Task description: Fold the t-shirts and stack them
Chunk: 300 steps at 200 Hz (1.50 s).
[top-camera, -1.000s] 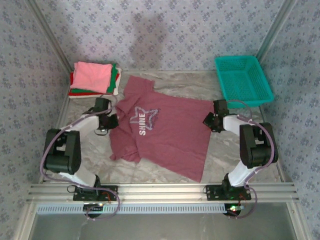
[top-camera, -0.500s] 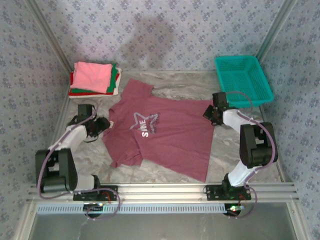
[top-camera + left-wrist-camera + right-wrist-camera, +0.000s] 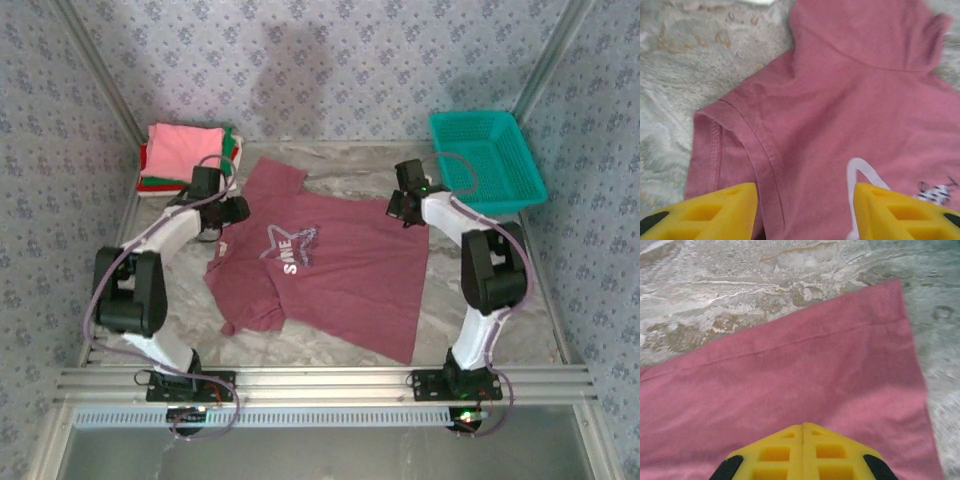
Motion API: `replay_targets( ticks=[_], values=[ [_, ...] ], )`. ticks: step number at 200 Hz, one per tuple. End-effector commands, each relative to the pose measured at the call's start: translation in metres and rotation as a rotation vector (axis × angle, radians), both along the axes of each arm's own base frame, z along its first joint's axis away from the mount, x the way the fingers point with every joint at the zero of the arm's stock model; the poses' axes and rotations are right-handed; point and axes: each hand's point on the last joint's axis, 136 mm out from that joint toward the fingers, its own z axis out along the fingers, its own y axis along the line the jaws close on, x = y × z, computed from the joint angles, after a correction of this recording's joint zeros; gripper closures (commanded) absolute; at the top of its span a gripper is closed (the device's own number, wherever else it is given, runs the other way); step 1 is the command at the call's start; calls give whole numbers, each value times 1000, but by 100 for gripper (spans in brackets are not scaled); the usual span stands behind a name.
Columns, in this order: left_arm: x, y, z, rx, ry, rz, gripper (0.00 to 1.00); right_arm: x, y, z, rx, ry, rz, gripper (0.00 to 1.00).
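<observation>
Squaring the tee (image 3: 320,265) flat looks like the step in hand, so work across it from its left. Off the tee's far left corner sits the stack (image 3: 185,155), folded square, pink on top with green, red and white edges beneath.

At the tee's far left edge the left gripper (image 3: 232,212) hangs with its jaws spread. One yellow pad (image 3: 720,210) is over the sleeve and the other is by the white print, with the shoulder seam between them and nothing pinched. If you want that sleeve, I would come down on its stitched hem, take one layer only, and draw it outward from the tee, low over the table (image 3: 340,160).

The tee lies print up, a white star outline and lettering on maroon. Its near left sleeve is bunched, so it probably needs a tug before any fold.

Near the tee's far right corner the right gripper (image 3: 400,207) has its pads pressed together just over the hem. You cannot tell whether cloth is caught there. Keep the two pulls even, or the body will likely skew.

The cotton is soft, matte and limp, with raised seams. The table is marbled grey and tan. Right of the tee stands the basket (image 3: 488,160), stiff teal mesh.
</observation>
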Motion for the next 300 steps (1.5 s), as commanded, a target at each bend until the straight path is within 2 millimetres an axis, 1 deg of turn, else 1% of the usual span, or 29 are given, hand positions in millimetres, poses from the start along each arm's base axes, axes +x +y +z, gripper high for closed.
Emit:
replay_targets(
  ticks=[1,36,66,102,118,149,152,156,158,160,164,170,172,175,176,177,180,181,187,204,220,231,245,256,271,272,283,291,300],
  values=[
    [35,-4,2,-15,-6,-30,46,3,2,-22,-19,94,-28,100],
    [69,-24,-21,-88,51,-69,46,19,-1,-41,20,93,-119,100],
    [89,-33,-45,-141,102,-61,46,34,0,-56,33,102,-156,100],
    [115,-36,-67,-221,113,-15,46,64,-1,-73,99,92,-199,100],
    [125,-40,-74,-243,125,-11,46,83,-5,-73,120,66,-214,100],
    [153,-45,-74,-272,96,-3,45,128,-3,-59,192,-32,-201,100],
    [157,-46,-69,-275,86,-5,45,133,-1,-57,203,-40,-194,100],
    [161,-47,-70,-279,85,-5,45,139,0,-55,212,-51,-185,100],
    [160,-47,-76,-280,97,-4,45,142,1,-52,215,-58,-182,100],
    [167,-48,-67,-285,76,-8,45,145,2,-51,217,-63,-178,100],
    [173,-49,-65,-289,67,-10,45,151,3,-48,222,-76,-168,100],
    [179,-50,-70,-294,74,-6,45,161,7,-44,231,-97,-142,100],
    [181,-51,-65,-297,67,-8,45,165,8,-41,233,-103,-136,100],
    [184,-51,-69,-301,73,-8,45,170,9,-38,233,-108,-130,100],
    [186,-51,-65,-303,64,-9,45,171,9,-38,233,-109,-129,100],
    [187,-51,-69,-304,71,-9,45,172,9,-38,231,-108,-129,100],
    [191,-52,-64,-308,61,-12,45,176,11,-35,233,-110,-124,100],
    [192,-52,-68,-308,66,-13,45,177,11,-34,235,-109,-123,100],
    [199,-54,-65,-308,56,-20,45,184,15,-29,252,-113,-104,100],
    [219,-52,-40,-280,1,-32,44,203,23,-2,280,-171,-67,100],
    [232,-47,2,-254,-84,-44,42,211,28,35,307,-231,-40,100],
    [228,-43,32,-226,-110,-52,42,209,31,63,322,-260,-17,100],
    [216,-40,73,-194,-153,-63,41,197,35,98,329,-285,20,100],
    [201,-39,102,-190,-197,-59,40,182,40,126,320,-311,64,100],
    [172,-32,135,-222,-303,-18,38,151,50,154,291,-338,120,98],
    [169,-31,137,-224,-313,-14,38,149,51,152,288,-333,122,98],
    [134,-20,144,-239,-359,40,37,120,54,174,265,-370,150,96],
    [104,-10,143,-225,-363,78,37,96,52,176,259,-373,156,94],
    [69,1,133,-195,-330,116,36,67,48,176,254,-382,157,91]
  ],
)
